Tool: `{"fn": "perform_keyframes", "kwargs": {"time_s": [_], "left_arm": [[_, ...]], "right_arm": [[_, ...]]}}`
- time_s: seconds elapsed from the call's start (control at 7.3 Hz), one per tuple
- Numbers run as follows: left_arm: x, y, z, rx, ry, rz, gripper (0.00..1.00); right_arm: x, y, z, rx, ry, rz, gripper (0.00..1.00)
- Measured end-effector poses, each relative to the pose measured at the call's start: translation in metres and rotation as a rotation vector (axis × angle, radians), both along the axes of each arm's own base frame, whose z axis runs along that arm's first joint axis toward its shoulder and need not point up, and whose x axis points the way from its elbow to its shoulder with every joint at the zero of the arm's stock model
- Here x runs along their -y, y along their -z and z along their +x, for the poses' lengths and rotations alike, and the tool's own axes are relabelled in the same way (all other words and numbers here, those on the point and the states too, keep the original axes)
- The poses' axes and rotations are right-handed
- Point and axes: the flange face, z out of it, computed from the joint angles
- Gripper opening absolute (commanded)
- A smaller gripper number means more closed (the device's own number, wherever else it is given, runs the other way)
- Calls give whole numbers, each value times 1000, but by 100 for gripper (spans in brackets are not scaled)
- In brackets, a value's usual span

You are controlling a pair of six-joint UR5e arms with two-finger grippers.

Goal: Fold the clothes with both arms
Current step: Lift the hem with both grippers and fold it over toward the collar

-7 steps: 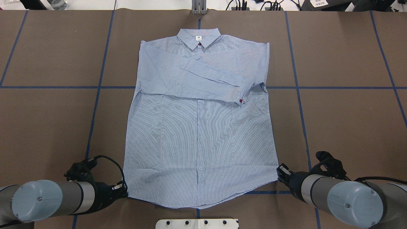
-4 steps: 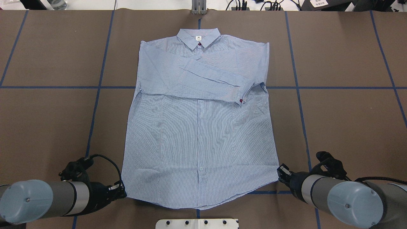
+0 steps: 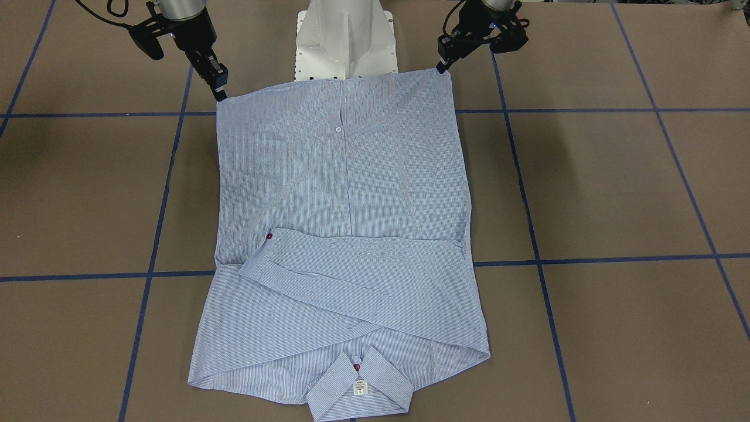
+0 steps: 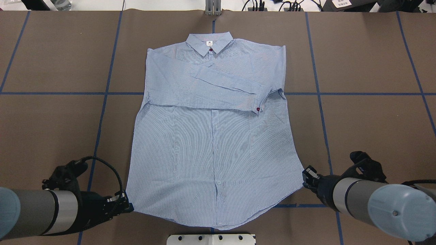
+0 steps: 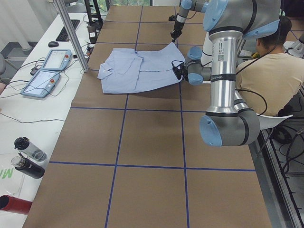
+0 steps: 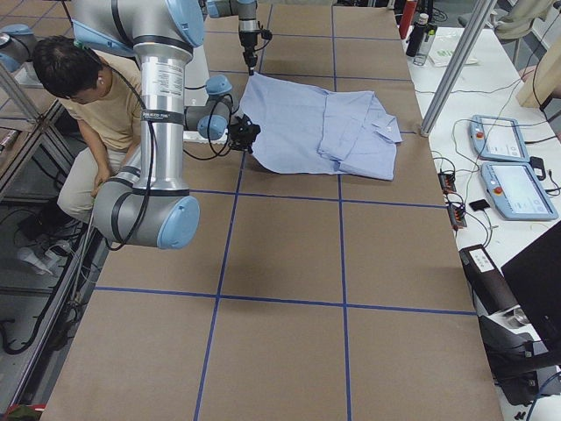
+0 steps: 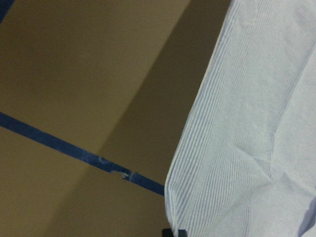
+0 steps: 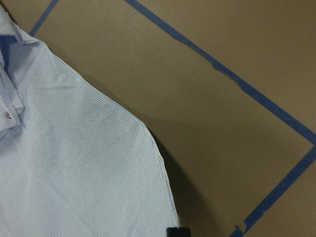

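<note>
No text is legible: the print on the white neck label (image 3: 359, 387) of the shirt (image 3: 345, 164), low in the frame's middle, is too small to read.

Robot lab w/ grid-taped table (image 4: 374, 136), teach pendants (image 6: 497, 138).

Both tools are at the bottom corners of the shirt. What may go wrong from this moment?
1. The left tool and right tool pinch only the hem corners of the shirt, so a corner may slip out under tension.
2. The sleeve lies loose across the chest; lifting the hem over it may shift it.
</note>
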Motion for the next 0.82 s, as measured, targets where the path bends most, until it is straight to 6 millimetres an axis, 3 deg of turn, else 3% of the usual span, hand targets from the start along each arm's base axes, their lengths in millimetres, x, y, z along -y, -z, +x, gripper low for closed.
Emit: {"fn": "perform_keyframes", "kwargs": {"time_s": [0.14,0.41,0.55,0.82], "left_arm": [[29,21,-14,-13,32,29,0],[120,56,-14,14,113,112,0],[172,68,-9,44,151,130,0],[266,68,-23,111,220,170,0]], "right_arm": [[23,12,18,20,-10,-23,0],[85,38,41,7,3,-4,0],[127,53,42,-24,3,9,0],[224,70,49,-89,21,17,0]]}}
